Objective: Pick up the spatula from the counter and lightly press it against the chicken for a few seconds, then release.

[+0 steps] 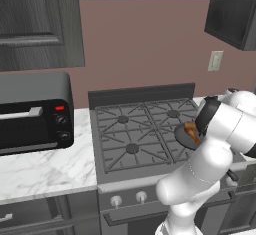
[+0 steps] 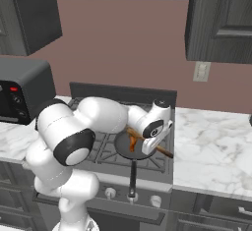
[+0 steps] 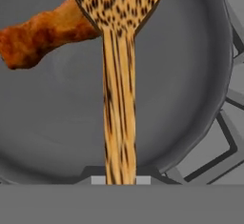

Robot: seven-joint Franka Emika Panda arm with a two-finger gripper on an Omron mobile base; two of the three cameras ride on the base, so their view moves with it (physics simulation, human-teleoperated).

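Note:
The wooden spatula (image 3: 119,113) runs up the middle of the hand view, and its broad blade lies over one end of the browned chicken piece (image 3: 38,37) in the grey pan (image 3: 190,75). My gripper (image 3: 120,180) is shut on the spatula's handle. In the right base view the gripper (image 2: 147,137) hangs over the pan (image 2: 123,151) on the stove's front right burner. There the spatula (image 2: 165,151) juts out to the right and the chicken (image 2: 133,144) lies under the hand. In the left base view the chicken (image 1: 191,131) peeks out beside my arm.
The pan's long dark handle (image 2: 132,176) points over the stove's front edge. A black toaster oven (image 1: 32,111) stands on the marble counter (image 1: 45,166) left of the stove (image 1: 130,129). More marble counter (image 2: 216,141) lies to the right. Cabinets hang overhead.

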